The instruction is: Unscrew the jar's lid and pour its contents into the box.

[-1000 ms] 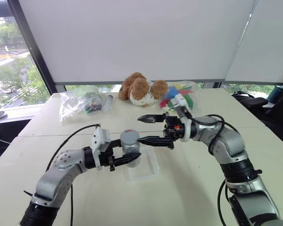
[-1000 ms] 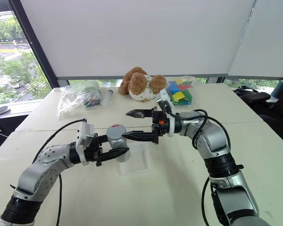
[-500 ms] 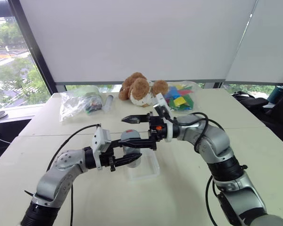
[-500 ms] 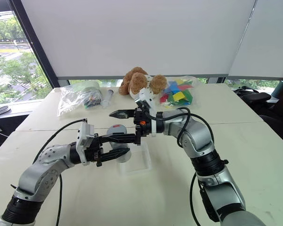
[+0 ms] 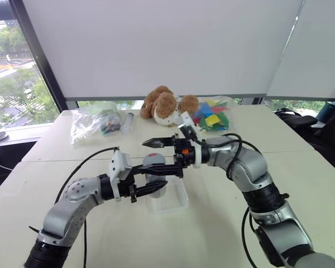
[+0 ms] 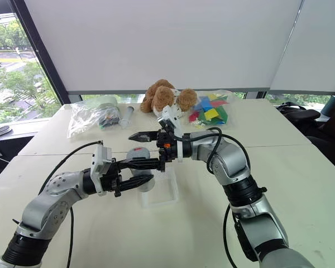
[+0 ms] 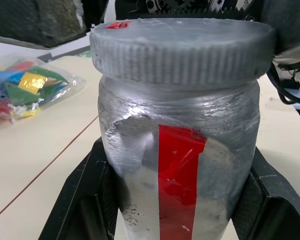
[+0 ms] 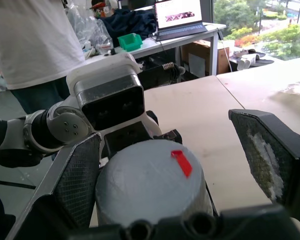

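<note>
A: Where was the jar [image 5: 154, 174]?
B: Upright above the box [image 5: 170, 202], clenched in the left gripper [image 5: 154, 177].
A: And the lid [image 8: 151, 172]?
B: Between the right gripper's [image 5: 151, 154] spread, empty fingers [image 8: 80, 177], which pointed left across it, one on its near side, one far.

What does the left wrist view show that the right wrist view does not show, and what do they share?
Only the left wrist view shows the small silvery-grey cylindrical jar's side with its red vertical stripe, the lid's ribbed edge, and the clear bag of colourful blocks on the table.

Only the right wrist view shows the lid from above with its small red mark, the right end effector's open fingers on either side of it, and a person in a white shirt behind.

Both show the round silvery-grey screw lid on the jar, held by the left end effector.
</note>
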